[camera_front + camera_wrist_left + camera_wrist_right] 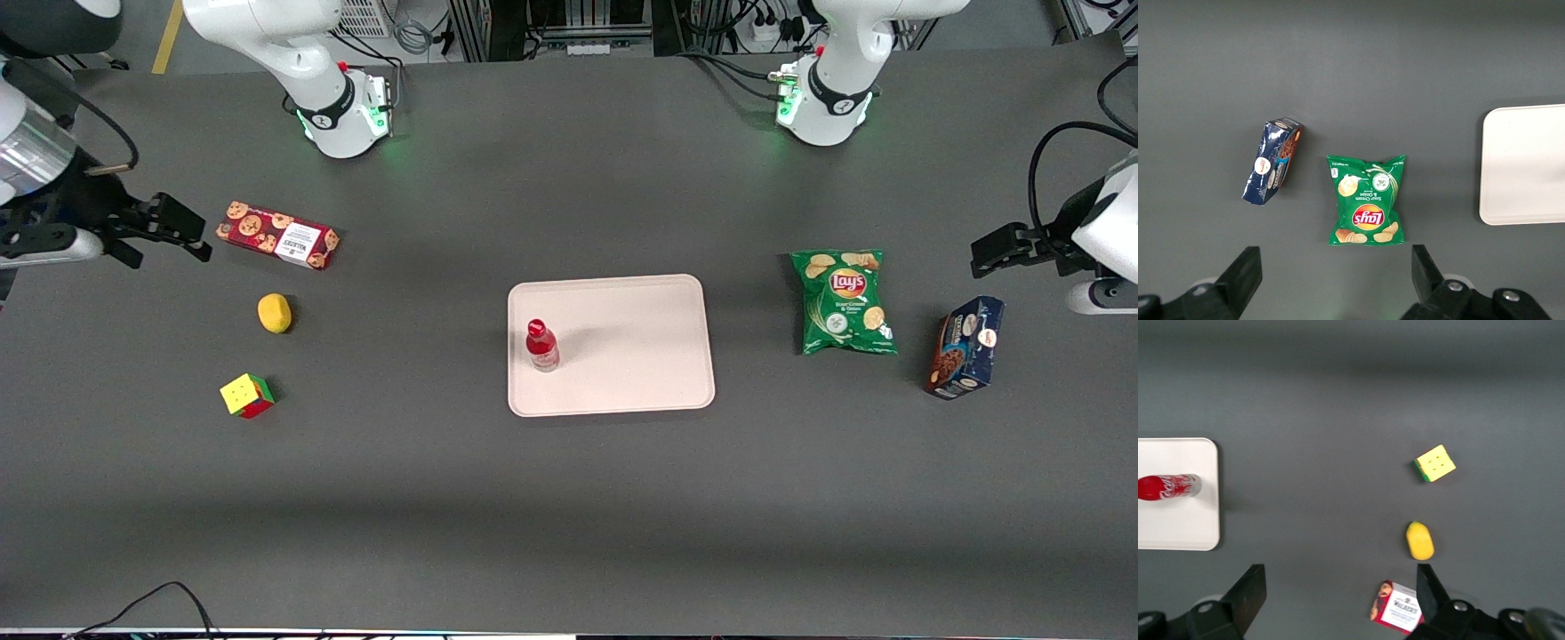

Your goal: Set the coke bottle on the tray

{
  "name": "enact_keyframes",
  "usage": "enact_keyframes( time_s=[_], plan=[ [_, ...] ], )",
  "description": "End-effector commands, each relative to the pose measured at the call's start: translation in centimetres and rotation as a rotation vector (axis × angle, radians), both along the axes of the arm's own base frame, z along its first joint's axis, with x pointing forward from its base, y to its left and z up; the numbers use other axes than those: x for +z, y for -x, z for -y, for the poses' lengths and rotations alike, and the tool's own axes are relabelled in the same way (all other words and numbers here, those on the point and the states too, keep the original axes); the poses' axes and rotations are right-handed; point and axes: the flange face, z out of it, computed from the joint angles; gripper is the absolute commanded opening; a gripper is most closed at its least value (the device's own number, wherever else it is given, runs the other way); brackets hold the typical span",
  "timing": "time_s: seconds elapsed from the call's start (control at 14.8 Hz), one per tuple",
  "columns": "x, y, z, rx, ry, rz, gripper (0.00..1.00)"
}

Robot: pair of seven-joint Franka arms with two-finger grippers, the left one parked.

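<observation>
Coke bottle (541, 346) upright on tray (640, 347); end effector (173, 233) open.

The gripper (178, 233) hung open just beside the cookie box (278, 235), well apart from the bottle (541, 345), which stood upright on the tray (640, 356).

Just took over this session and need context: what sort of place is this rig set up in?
Likely a robotics lab test bench. A dark table carries staged items: coke bottle upright on a tray, Lay's chips bag, Rubik's cube. The right arm's hand is open above the table.
</observation>
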Motion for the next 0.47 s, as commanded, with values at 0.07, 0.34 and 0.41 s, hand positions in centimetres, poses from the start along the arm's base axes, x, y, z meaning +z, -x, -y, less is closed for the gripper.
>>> enact_keyframes(
  time_s=[0.07,0.34,0.41],
  plan=[
    [-0.1,-0.3,1.8,0.032,0.029,-0.008,1.0],
    [-0.3,-1.3,1.3,0.014,0.047,-0.025,1.0],
    [-0.3,-1.3,1.1,0.016,0.047,-0.025,1.0]
  ],
)
